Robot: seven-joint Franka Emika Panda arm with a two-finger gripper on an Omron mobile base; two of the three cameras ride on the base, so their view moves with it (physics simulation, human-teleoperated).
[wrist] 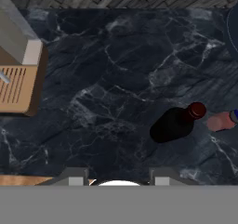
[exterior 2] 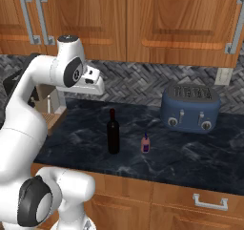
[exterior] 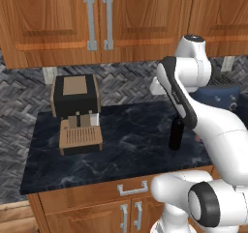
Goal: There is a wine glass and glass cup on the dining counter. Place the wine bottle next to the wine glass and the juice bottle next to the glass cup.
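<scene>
The tall near-black wine bottle [exterior: 176, 134] [exterior 2: 113, 132] [wrist: 174, 123] stands upright on a black marbled wall counter [exterior 2: 190, 157]. Just to its right stands the small red-pink juice bottle [exterior 2: 146, 143] [wrist: 221, 121], a short gap away. My gripper [wrist: 119, 177] hangs high above the counter and looks straight down, open with nothing between its fingers. Both bottles lie ahead and to the right of it in the hand view. The wine glass, the glass cup and the dining counter are out of view.
A black and wood coffee machine [exterior: 75, 101] [wrist: 18, 79] sits at the counter's left. A blue toaster [exterior 2: 190, 107] stands at the back right. Wooden wall cabinets [exterior 2: 143, 19] hang above, with drawers and doors [exterior: 131, 198] below the counter's front edge.
</scene>
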